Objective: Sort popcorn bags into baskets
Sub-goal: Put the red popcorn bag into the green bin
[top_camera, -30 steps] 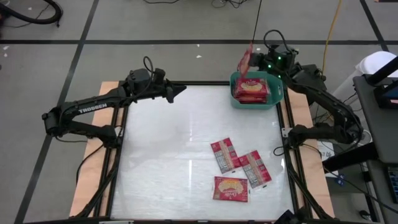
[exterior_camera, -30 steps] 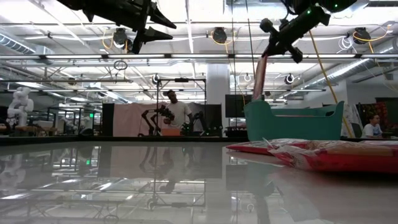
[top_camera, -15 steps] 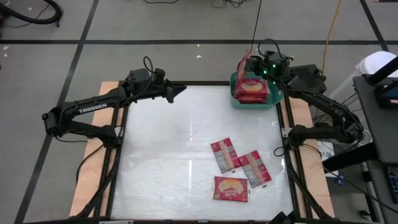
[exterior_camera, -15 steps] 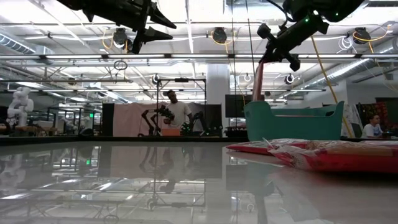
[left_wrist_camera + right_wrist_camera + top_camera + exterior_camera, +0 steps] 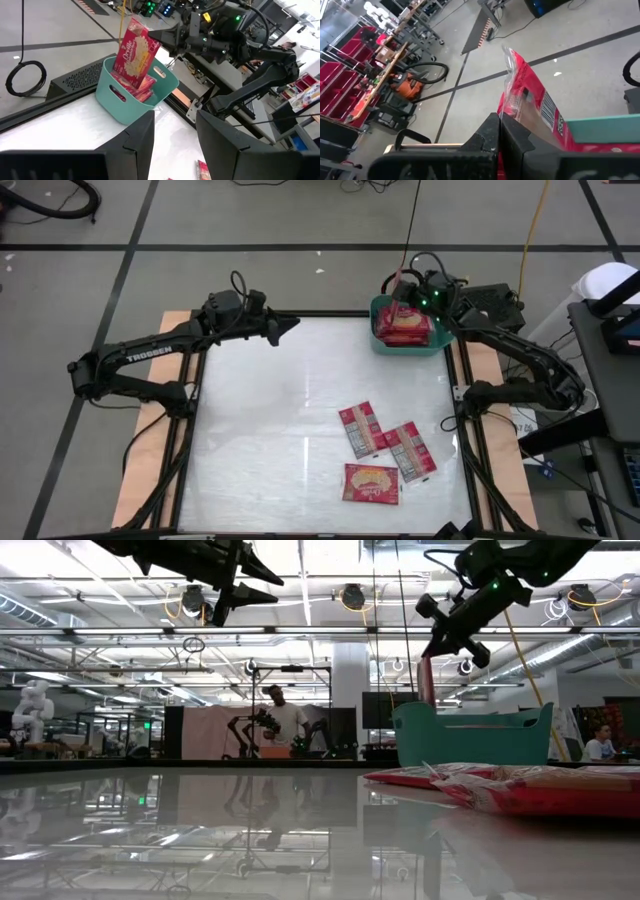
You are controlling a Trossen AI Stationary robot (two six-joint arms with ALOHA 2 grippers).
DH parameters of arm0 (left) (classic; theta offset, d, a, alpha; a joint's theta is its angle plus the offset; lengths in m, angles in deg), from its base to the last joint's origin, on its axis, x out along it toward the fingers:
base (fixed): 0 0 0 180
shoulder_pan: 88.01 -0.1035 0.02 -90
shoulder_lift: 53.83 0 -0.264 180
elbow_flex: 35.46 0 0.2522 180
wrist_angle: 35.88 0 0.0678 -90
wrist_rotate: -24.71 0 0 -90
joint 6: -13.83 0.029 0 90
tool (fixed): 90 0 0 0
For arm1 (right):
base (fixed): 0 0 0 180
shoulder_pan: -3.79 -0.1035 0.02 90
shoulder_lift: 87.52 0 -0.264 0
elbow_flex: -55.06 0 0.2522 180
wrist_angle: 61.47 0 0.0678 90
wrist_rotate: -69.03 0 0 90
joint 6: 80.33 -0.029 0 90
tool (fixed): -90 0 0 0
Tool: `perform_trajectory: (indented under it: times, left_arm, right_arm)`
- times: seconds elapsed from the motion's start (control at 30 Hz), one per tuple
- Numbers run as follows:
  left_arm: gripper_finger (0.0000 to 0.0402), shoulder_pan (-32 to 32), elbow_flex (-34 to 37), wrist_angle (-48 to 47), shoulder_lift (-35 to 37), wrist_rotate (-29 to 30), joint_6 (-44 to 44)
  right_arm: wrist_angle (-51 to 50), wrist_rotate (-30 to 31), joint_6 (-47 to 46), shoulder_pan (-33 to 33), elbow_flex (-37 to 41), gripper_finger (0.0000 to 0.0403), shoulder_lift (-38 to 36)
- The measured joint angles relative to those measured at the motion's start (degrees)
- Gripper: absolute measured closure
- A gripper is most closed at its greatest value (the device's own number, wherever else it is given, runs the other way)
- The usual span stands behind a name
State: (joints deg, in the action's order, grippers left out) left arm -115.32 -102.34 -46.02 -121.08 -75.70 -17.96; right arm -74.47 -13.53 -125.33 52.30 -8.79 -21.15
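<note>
At the table's far right stands a teal basket point(image 5: 378, 340) point(image 5: 125, 102) point(image 5: 470, 735) with red popcorn bags point(image 5: 405, 326) lying in it. Just over its far-left corner, my right gripper point(image 5: 402, 285) point(image 5: 159, 36) is shut on another red popcorn bag point(image 5: 135, 50) point(image 5: 427, 680). My left gripper point(image 5: 292, 325) point(image 5: 175, 135) hovers open and bare over the table's far middle. Three more bags point(image 5: 361, 428) point(image 5: 410, 450) point(image 5: 371, 483) lie flat at the near right. My right gripper pinches the bag's upper edge point(image 5: 152, 40) point(image 5: 509, 102) between its two fingers. The fingers come almost level from the table's right. The bag hangs upright below them, slightly tilted, and its lower end point(image 5: 142, 80) dips inside the basket behind the rim.
Wooden strips and a dark frame border the glossy white tabletop point(image 5: 270, 430), whose left half is bare. Cables and equipment lie beyond the far edge. In the low view a person stands far off in the room.
My right gripper has sunk toward the basket, rolling a little and staying shut on the bag. The bag has come down with it, and its lower end now sits behind the basket's wall.
</note>
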Motion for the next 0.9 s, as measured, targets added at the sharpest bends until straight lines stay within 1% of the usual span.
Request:
perform_trajectory:
  times: [0.17,0.4,0.6,0.77,0.9]
  left_arm:
    - [0.0254,0.0,0.0,0.0,0.0,0.0,0.0]
    - [0.0254,0.0,0.0,0.0,0.0,0.0,1.2]
    - [0.0254,0.0,0.0,0.0,0.0,0.0,1.4]
    - [0.0254,0.0,0.0,0.0,0.0,0.0,0.9]
    - [0.0254,0.0,0.0,0.0,0.0,0.0,-0.2]
  right_arm:
    - [0.5,0.0,-0.8,0.0,0.3,0.0403,0.0]
    - [6.4,-0.2,-2.5,-0.1,0.3,0.0403,0.0]
    - [2.5,-0.9,-2.2,-0.3,0.3,0.0403,0.0]
    - [-0.4,-0.9,-0.1,-0.2,0.3,0.0403,0.1]
    - [-3.0,-0.1,0.7,-0.2,0.3,0.0403,0.1]
